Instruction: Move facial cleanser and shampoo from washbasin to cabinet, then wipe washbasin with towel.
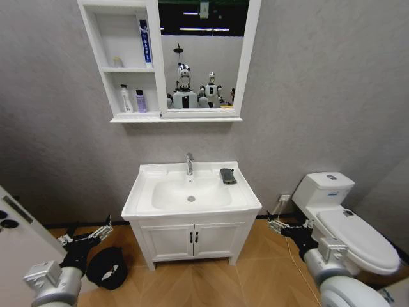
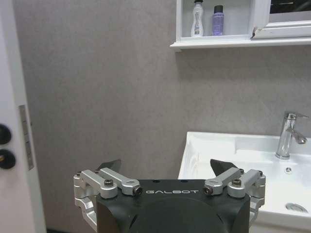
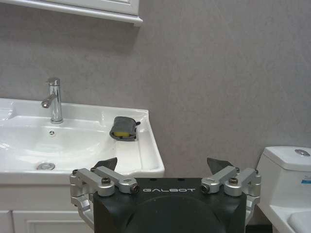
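Two bottles [image 1: 133, 100] are standing in the white wall cabinet [image 1: 121, 69]; the dark grey folded towel [image 1: 228, 176] is lying unused on the white ceramic washbasin [image 1: 147, 201], both tools (left tool [image 1: 96, 233], right tool [image 1: 278, 224]) hanging spread, empty.

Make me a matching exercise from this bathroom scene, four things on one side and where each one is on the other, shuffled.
Things:
1. towel
2. white bottle
3. blue tube
4. left gripper

Places:
A. middle shelf of the cabinet
B. low, in front of the vanity's left side
C. washbasin rim, right of the tap
D. lower cabinet shelf, beside a purple bottle

Pairs: 1-C, 2-D, 3-A, 4-B
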Tool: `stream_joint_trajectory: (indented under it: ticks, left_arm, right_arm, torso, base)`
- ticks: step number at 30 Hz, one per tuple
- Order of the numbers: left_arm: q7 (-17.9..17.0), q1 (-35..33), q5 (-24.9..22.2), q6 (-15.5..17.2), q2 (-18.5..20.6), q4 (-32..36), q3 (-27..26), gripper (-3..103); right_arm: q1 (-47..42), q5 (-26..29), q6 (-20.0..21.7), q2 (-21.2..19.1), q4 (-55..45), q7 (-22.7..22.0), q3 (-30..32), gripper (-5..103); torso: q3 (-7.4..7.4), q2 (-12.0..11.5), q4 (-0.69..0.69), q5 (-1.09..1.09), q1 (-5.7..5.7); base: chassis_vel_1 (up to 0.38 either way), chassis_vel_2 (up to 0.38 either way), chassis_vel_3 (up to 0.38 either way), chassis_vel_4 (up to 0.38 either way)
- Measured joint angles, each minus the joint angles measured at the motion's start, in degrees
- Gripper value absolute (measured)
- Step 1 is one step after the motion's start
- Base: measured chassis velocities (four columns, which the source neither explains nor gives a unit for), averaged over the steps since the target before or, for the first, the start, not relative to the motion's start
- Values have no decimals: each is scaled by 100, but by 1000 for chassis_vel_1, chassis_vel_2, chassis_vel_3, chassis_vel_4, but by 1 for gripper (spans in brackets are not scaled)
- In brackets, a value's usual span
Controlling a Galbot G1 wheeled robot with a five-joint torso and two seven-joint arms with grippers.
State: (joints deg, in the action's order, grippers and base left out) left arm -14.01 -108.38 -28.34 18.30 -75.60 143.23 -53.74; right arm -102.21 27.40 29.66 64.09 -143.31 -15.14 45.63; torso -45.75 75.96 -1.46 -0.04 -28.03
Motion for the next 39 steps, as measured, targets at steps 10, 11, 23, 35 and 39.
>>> stream_joint_trajectory:
  ticks: [10,11,23,35,39]
  left_arm:
    - [-3,-10,34,-10,-25,1,2,100]
    - [-3,-10,34,-10,-25,1,2,100]
    - [-23,5,26,-17,-31,1,-10,100]
    - [-49,17,-8,-49,-46,1,-18,100]
    - [-136,27,14,-119,-35,1,37,100]
  right_arm:
    - [155,-9,38,-173,4,37,-239,100]
    - [155,-9,38,-173,4,37,-239,100]
    - [249,-112,-306,-238,6,48,-501,100]
    - [219,-336,-147,-197,8,165,-475,100]
    - [218,-336,-145,-195,8,165,-474,100]
  torso:
    - [1,1,0,-5,1]
    - [1,1,0,-5,1]
    - [2,3,1,5,4]
    - [-3,-4,2,6,-9]
    - [-2,-3,0,4,-5]
  base:
    - [378,-363,-372,358]
    - [336,-368,-345,348]
    - [322,-316,-309,302]
    - [-18,0,7,14]
    - [0,0,0,0]
